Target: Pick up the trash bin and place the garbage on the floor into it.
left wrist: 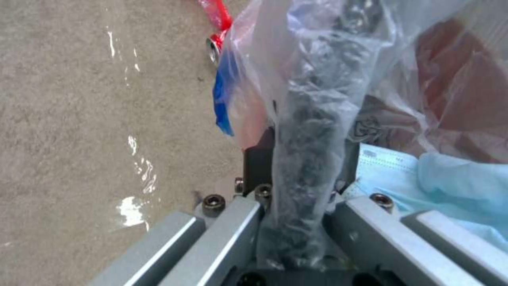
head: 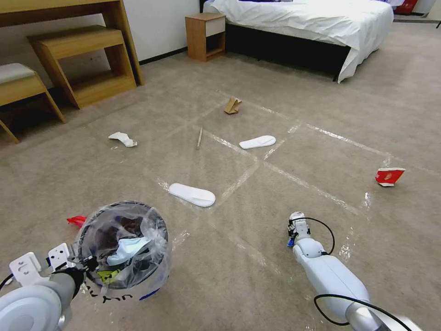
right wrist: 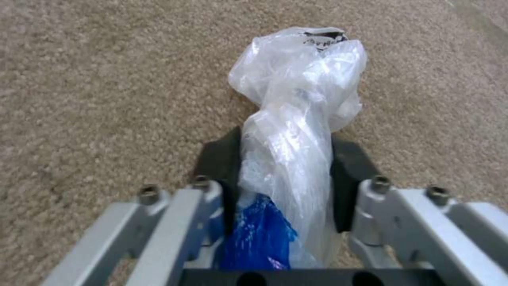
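Left gripper [left wrist: 296, 222] jaws clamped across bin [head: 121, 250] rim, carrying it open-side-up for drops. Right gripper [right wrist: 285, 190] jaws pinching crumpled bag [right wrist: 296, 119], lying between them on floor [right wrist: 106, 79].

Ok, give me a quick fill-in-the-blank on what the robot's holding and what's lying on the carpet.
1. The left gripper is shut on the rim of the ____.
2. The right gripper is shut on a crumpled clear plastic ____.
3. The floor has ____ white slippers.
Missing words: trash bin; bag; two.
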